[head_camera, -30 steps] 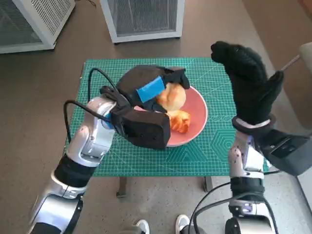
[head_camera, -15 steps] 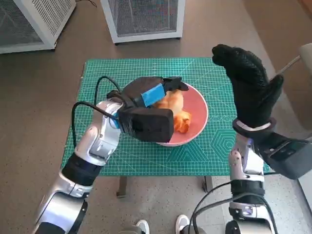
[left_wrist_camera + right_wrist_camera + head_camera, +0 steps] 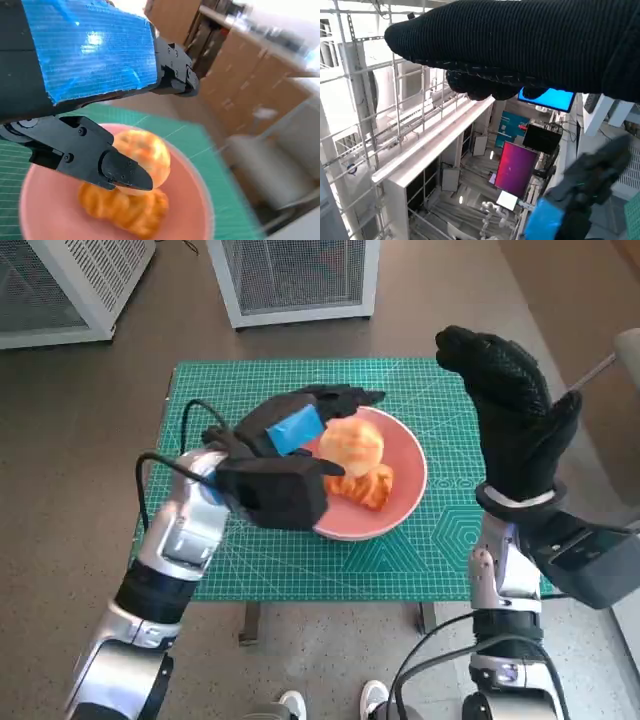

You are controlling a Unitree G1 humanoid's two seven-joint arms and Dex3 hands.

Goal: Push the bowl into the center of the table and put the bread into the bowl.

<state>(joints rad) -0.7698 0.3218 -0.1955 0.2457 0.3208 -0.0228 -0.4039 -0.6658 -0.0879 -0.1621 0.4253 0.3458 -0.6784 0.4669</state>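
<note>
My left hand hangs just over the pink bowl with fingers spread and nothing in them, the two pieces of bread lying in the bowl right under my fingertips. They look light, soft and easily crushed, so any further hold should be a gentle one across the sides. My right hand is raised, empty and upright, well off to the bowl's far side; nothing blocks my way on the green mat.
</note>
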